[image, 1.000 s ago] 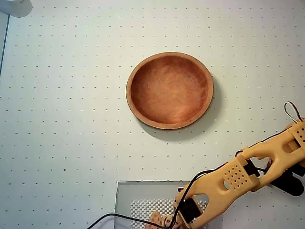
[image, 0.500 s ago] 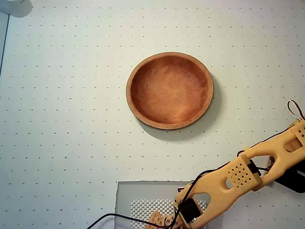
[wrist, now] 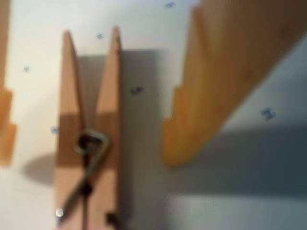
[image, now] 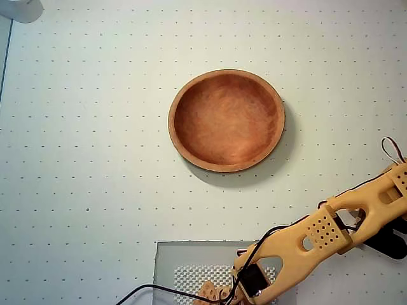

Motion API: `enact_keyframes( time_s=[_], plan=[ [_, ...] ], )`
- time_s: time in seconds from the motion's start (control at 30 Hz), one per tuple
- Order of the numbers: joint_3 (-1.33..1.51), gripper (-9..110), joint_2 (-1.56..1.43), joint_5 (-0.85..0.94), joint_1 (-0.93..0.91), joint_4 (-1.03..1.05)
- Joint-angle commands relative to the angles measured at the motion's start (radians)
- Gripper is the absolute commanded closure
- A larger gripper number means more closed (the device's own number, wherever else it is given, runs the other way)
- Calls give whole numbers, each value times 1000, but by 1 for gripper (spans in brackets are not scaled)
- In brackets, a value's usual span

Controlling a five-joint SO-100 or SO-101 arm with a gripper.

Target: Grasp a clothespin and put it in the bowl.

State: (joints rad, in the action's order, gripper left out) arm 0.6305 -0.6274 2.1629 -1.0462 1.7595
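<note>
In the wrist view, the light-tan wooden clothespin (wrist: 108, 96) lies flat on the white dotted table, its wire spring near the middle. My gripper (wrist: 91, 148) is open and close above it. One orange finger (wrist: 5, 124) is at the left edge and the other finger (wrist: 211, 86) is to the right, with the clothespin between them and a gap on each side. In the overhead view, my gripper (image: 216, 295) is out of view past the right edge, and the clothespin is hidden. The reddish-brown wooden bowl (image: 179, 141) sits empty at the middle, well away from the gripper.
A grey mat with a white mesh patch (image: 184, 264) lies at the bottom of the overhead view, under the arm's base. My orange arm (image: 331, 229) reaches from the bottom edge out to the right edge with black cables. A grey-white object (image: 22, 9) sits at the top left corner.
</note>
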Motion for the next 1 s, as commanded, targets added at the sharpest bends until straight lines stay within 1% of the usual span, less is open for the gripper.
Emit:
enact_keyframes(
  time_s=[0.0,0.97],
  plan=[
    [-52,81,-32,31,-6,28],
    [-46,82,20,46,-58,28]
  ],
)
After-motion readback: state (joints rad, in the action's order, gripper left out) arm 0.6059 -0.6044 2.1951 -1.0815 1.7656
